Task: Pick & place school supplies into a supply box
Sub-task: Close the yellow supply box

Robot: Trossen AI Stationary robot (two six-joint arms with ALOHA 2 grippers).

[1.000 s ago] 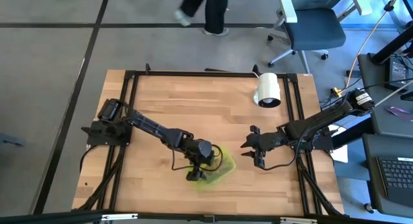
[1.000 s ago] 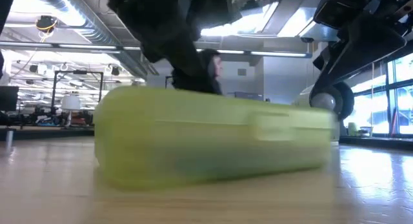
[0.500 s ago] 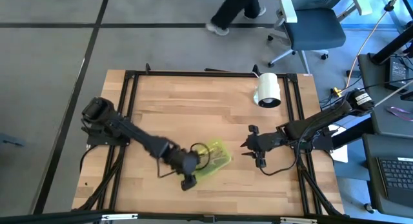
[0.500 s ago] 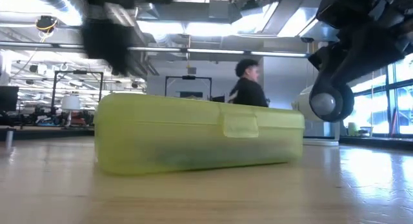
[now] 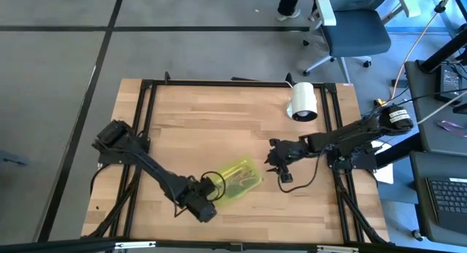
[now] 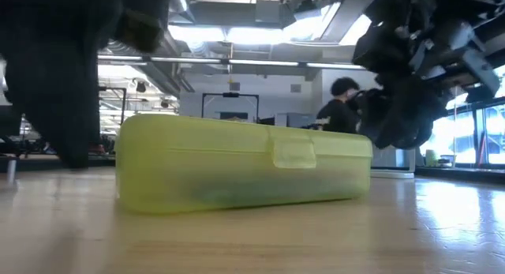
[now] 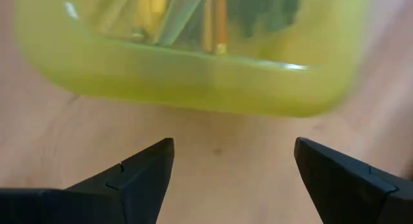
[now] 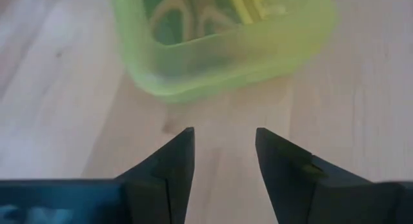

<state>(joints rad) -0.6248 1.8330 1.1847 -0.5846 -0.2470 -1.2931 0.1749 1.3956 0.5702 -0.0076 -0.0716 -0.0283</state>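
The closed yellow-green supply box (image 5: 238,181) lies on the wooden bench (image 5: 219,129), pens and scissors showing dimly through its lid. The left tool (image 5: 206,202) sits just at its seven o'clock, fingers spread wide and empty. The right tool (image 5: 275,160) hovers near its two o'clock, fingers partly apart, holding nothing. A white lamp (image 5: 303,102) lies well apart toward one o'clock.
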